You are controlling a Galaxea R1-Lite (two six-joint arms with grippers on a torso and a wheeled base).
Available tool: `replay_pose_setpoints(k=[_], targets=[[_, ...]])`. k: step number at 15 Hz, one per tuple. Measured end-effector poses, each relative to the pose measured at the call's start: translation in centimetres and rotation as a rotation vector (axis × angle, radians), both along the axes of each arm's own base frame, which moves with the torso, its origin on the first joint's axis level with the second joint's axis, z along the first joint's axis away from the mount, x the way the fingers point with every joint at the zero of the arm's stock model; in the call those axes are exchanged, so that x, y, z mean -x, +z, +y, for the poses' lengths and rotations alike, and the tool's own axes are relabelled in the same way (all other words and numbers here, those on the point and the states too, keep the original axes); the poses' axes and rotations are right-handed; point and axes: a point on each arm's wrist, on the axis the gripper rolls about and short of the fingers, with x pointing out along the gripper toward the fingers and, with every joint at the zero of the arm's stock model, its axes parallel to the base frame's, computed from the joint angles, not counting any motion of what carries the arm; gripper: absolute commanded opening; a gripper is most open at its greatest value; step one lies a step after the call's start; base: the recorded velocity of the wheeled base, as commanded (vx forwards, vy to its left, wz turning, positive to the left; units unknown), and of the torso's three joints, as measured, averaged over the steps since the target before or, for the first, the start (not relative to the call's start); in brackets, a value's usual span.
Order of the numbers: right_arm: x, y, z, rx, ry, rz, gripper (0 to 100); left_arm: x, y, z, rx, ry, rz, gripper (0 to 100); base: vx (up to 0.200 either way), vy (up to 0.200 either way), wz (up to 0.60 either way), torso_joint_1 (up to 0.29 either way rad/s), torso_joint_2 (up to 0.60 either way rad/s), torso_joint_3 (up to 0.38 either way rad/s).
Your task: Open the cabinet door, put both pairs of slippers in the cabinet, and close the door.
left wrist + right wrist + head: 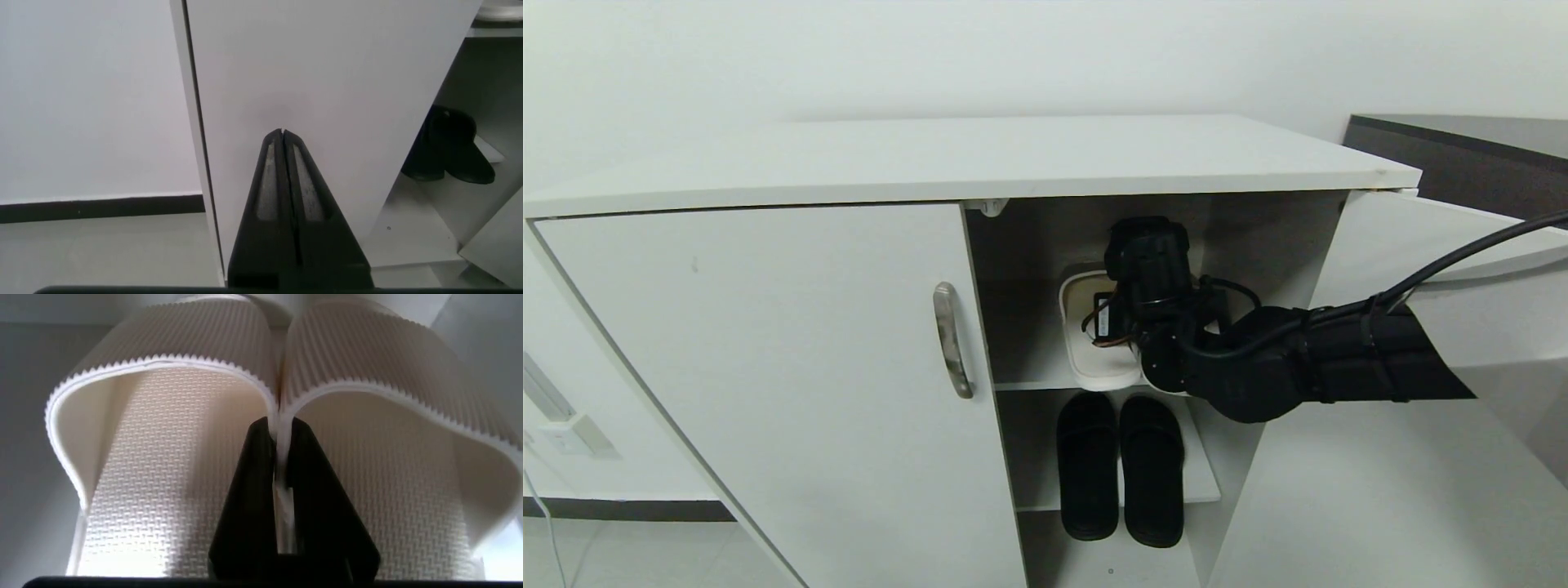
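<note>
We see the cabinet [980, 155] plain white, no pattern, with a brushed silver handle [952, 339]. The black slippers [1119, 465] are plain matte. The cream slippers [163, 457] have finely ribbed straps with zigzag edges and small basket-weave insoles. Left gripper [282, 143] and right gripper [280, 433] are both black. Wall [82, 98] white, skirting strip [98, 208] black.

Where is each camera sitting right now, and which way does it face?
Head: high on the robot, looking forward and down at the cabinet, left door closed; right arm is in over the upper shelf.
Left wrist: outside the cabinet, facing the closed door; left claw shut, empty.
Right wrist: inside the cabinet, facing the white slippers; right claw pinches their inner edges.
Shared: head and left wrist both show the black slippers on the lower shelf; head and right wrist, the white pair.
</note>
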Motion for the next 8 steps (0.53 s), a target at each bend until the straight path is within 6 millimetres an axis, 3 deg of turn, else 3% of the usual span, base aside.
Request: replay_pose_setpoints(k=[3,4,8], targets=[[-0.17,-0.34,0.04,0.005,-0.002,0.005,0,0.0,0.0,0.0,0.0,0.0,0.0,0,0.0,0.0,0.0,0.0,0.0,0.0],[-0.23,-0.42,0.03,0.006,-0.003,0.007,100,0.0,0.0,0.0,0.0,0.0,0.0,0,0.0,0.0,0.0,0.0,0.0,0.0],[-0.06,-0.88,0.02,0.019,0.003,0.021,100,0.0,0.0,0.0,0.0,0.0,0.0,0,0.0,0.0,0.0,0.0,0.0,0.0]])
